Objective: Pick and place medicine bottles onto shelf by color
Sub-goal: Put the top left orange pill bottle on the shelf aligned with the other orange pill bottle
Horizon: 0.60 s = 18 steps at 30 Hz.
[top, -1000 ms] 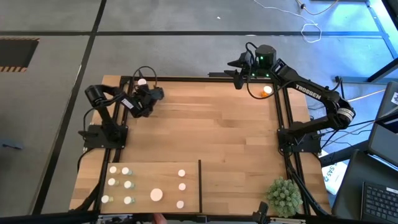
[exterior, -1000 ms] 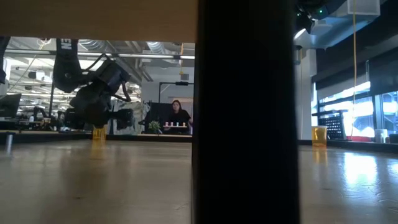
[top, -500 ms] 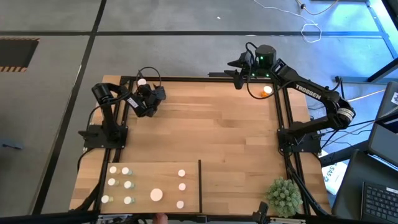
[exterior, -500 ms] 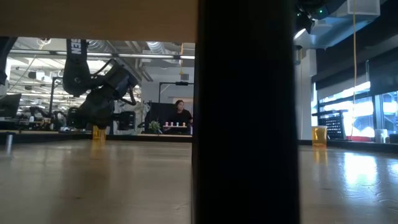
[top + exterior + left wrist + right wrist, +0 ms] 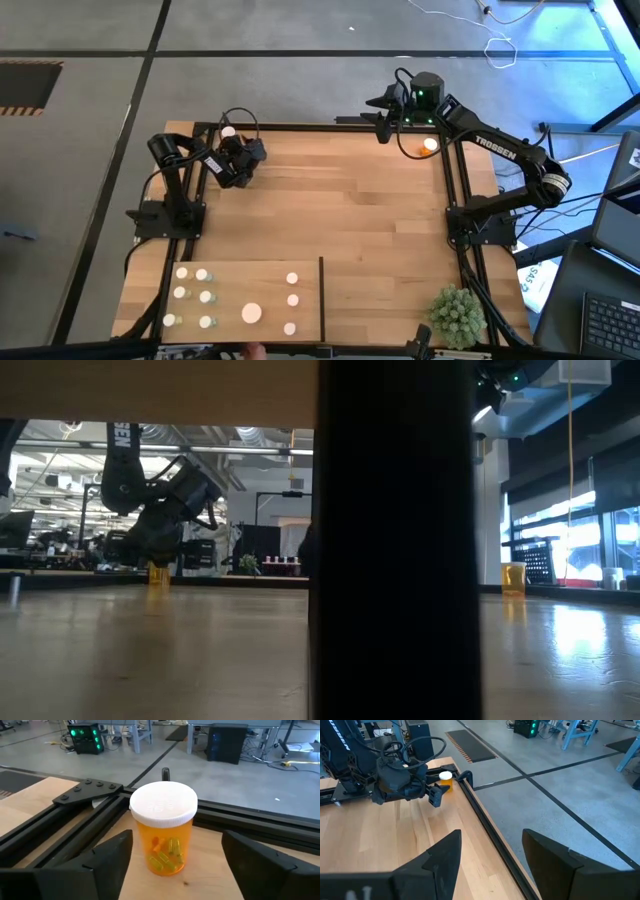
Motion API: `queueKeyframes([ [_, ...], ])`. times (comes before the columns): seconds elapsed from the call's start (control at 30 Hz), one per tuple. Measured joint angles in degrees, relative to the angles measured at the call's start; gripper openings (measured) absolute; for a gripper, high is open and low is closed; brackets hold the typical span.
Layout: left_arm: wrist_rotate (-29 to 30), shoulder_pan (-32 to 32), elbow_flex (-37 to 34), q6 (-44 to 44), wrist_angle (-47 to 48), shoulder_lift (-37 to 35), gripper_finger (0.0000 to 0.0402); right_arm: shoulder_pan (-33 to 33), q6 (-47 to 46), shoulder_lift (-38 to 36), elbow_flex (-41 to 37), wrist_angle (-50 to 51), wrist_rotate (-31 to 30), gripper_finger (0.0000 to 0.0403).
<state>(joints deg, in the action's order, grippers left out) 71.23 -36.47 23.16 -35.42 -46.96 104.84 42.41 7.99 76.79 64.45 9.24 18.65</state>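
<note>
Left claw open around an orange bottle at the bench's far left corner.

The left claw (image 5: 172, 865) has its fingers spread wide, one on either side of an orange medicine bottle (image 5: 163, 835) with a white cap; neither finger touches it, and the bottle stands upright on the bench (image 5: 340, 210) close to the dark frame rail at the far edge. The right claw (image 5: 383, 110) hangs past the bench's far right corner with its fingers apart and nothing between them; a second orange bottle (image 5: 430, 145) stands just inside that corner. The shelf (image 5: 230, 275) lies along the near edge toward the left corner, with white-capped bottles (image 5: 205, 297) grouped on it left of its dark divider (image 5: 321, 298). A green plant ball (image 5: 457, 313) sits at the near right corner.
</note>
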Motion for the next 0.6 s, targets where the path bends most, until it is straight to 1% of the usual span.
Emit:
queueKeyframes([
  [0.6, -0.3, 0.3, 0.0, 0.1, 0.0, 0.0, 0.0177, 0.0, 0.0, 0.0, 0.0, 0.0, 0.0, 0.0213],
])
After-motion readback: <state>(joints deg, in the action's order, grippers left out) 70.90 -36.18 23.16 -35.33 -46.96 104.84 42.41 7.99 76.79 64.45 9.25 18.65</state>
